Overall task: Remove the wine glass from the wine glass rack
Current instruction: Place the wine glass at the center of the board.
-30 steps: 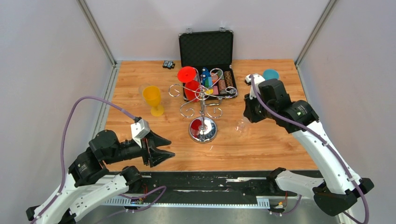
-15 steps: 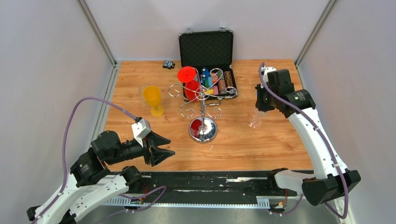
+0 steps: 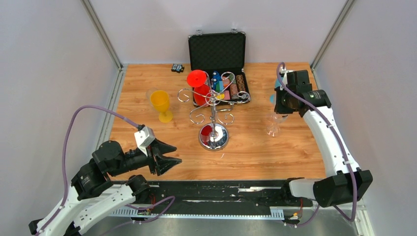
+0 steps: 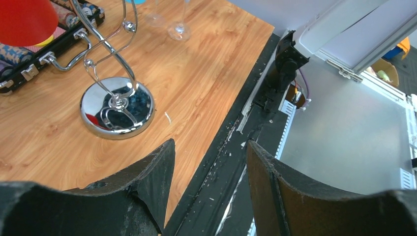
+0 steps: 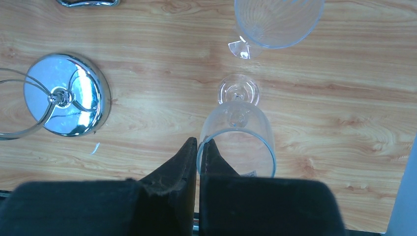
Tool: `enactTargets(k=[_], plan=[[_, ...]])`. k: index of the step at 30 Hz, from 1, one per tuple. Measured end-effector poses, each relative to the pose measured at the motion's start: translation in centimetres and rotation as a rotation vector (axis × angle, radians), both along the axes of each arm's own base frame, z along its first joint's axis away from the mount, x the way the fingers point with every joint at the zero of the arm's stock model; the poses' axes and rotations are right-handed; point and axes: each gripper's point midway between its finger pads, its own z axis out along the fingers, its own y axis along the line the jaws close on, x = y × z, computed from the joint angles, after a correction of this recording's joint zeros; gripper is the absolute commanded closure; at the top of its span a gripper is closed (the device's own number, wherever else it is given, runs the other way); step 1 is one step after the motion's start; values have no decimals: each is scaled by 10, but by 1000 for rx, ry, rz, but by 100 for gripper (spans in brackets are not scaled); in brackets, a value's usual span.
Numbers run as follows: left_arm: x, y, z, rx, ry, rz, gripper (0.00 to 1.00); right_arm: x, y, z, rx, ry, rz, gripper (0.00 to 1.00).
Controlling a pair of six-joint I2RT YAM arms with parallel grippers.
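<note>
A wooden table [image 3: 255,157] sits between white walls. Nearest, at its front edge, the left gripper [image 4: 210,147] is held high with its fingers spread and nothing between them. It looks parked out of the way rather than working.

Further in, the rack [image 3: 213,136] stands mid-table on its mirrored base. To its right and well apart, the right gripper [image 5: 199,142] has its fingers pressed together on the rim of a clear glass [image 5: 239,129]. One finger seems to be inside the bowl and one outside. That pinch on the thin wall is probably used because the bowl is too wide to span.

The glass is upright, foot down over the wood, but I cannot tell whether the foot touches. It is off the rack, and the step in hand looks like setting it down near a second glass [image 5: 278,19].

Left of the rack stands a yellow glass [image 3: 161,102]. A red glass [image 3: 197,81] hangs foot-up from a wire arm on the rack's far side. Behind it, an open case [image 3: 216,51] lies by the wall.
</note>
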Motion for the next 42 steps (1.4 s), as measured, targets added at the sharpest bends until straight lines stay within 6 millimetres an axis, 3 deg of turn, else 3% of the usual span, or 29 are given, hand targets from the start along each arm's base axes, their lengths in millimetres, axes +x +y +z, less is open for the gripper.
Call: enactTargets(k=[10, 18, 24, 28, 33, 42], plan=[[-2, 6, 2, -15, -15, 12, 37, 9, -9, -12, 21, 39, -30, 99], [-1, 6, 2, -14, -14, 16, 37, 12, -13, -12, 14, 36, -48, 82], [-1, 7, 1, -14, -15, 22, 37, 14, -17, -11, 0, 24, -62, 76], [-1, 7, 1, -12, -14, 23, 37, 16, -19, -7, -8, 13, -73, 64], [1, 8, 1, -11, -15, 35, 31, 23, -16, 24, 19, -71, -71, 58], [7, 11, -1, -6, -8, 76, 21, 3, 13, 116, 200, -315, 33, 52]])
